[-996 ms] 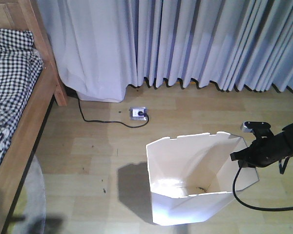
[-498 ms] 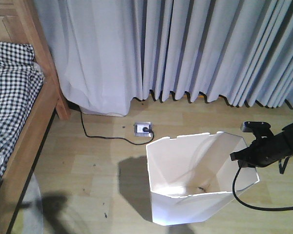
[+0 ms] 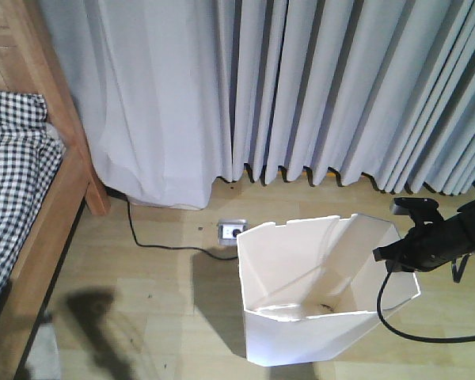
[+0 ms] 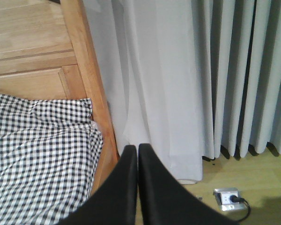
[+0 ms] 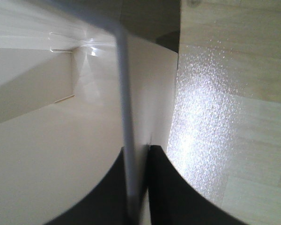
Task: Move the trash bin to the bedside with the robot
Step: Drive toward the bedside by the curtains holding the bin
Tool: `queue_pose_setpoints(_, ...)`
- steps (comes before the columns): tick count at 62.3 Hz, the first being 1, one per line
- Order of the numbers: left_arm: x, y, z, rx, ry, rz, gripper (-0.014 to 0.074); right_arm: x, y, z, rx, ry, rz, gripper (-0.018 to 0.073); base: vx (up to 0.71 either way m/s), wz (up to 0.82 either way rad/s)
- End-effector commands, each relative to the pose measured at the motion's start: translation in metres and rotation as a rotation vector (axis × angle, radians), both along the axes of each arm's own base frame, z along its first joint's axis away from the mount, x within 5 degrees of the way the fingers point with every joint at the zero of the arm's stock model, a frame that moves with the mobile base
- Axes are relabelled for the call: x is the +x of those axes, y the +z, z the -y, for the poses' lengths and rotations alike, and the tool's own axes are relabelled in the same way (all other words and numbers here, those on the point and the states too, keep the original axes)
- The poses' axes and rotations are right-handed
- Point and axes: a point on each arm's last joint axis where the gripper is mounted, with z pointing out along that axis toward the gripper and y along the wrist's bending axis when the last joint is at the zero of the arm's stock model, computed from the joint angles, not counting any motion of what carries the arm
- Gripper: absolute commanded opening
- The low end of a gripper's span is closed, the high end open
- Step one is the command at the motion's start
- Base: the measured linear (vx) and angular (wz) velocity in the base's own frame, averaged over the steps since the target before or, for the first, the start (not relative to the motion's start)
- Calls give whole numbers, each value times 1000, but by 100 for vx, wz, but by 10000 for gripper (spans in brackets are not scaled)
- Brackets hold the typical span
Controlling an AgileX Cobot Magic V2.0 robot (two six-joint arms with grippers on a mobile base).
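Note:
The white trash bin (image 3: 301, 317) is held above the wood floor at lower centre, its angular rim open upward. My right gripper (image 3: 385, 255) is shut on the bin's right rim; in the right wrist view the thin white wall (image 5: 127, 117) runs between the two black fingers, and the right gripper (image 5: 139, 152) pinches it. The bed with checked bedding (image 3: 12, 198) and its light-brown wooden post (image 3: 59, 103) lies at the left, apart from the bin. In the left wrist view my left gripper (image 4: 137, 149) is shut on nothing, facing the bed post (image 4: 91, 84) and bedding (image 4: 37, 154).
Grey-white curtains (image 3: 301, 87) hang across the back wall down to the floor. A floor socket (image 3: 231, 230) with a black cable (image 3: 150, 241) sits just behind the bin. A black cable (image 3: 416, 336) trails from the right arm. A dark shadow (image 3: 103, 324) lies on the floor.
The view has advanced toward the curtains: bed, socket and curtain hem have slid down and nearer. The bin stays in the same place in view, still held by the right gripper.

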Motion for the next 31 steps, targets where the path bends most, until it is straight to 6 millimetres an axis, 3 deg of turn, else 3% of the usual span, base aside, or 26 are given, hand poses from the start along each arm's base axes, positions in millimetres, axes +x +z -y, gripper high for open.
queue_pose_setpoints(1, 1, -3, 1, -8, -16, 54, -6, 12, 31, -6, 116, -20, 60, -6, 17, -2)
queue_pose_setpoints(31, 1, -3, 1, -8, -16, 54, -6, 12, 31, -6, 116, -20, 60, -6, 12, -3)
